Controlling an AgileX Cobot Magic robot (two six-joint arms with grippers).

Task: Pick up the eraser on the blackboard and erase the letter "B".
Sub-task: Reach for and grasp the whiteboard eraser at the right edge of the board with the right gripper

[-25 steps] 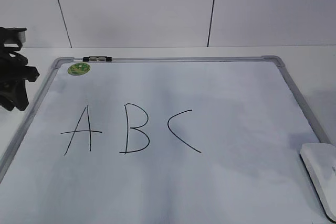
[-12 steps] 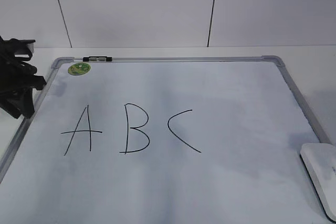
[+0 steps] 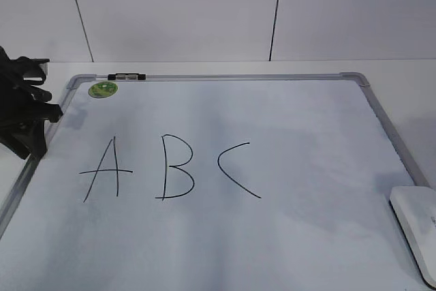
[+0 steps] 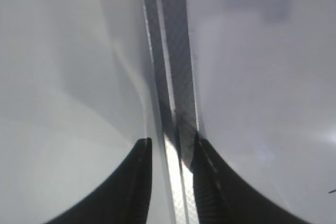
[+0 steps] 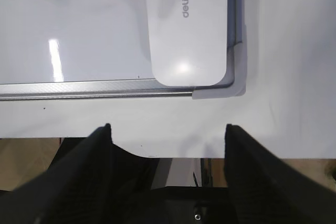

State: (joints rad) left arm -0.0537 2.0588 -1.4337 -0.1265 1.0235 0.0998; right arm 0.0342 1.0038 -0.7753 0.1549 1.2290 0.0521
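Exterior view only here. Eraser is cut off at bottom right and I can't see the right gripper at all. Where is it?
Observer: The right gripper shows only in the right wrist view, jaws wide open, off the board's near edge, short of the eraser.
Operator: Eraser sitting square on the board?
Observer: It lies in the blackboard corner, its end overlapping the frame.
Operator: Left gripper?
Observer: The left gripper has its fingers on either side of the board's left frame rail, narrowly apart; nothing held.
Operator: B touched?
Observer: No, the letter "B" is intact.
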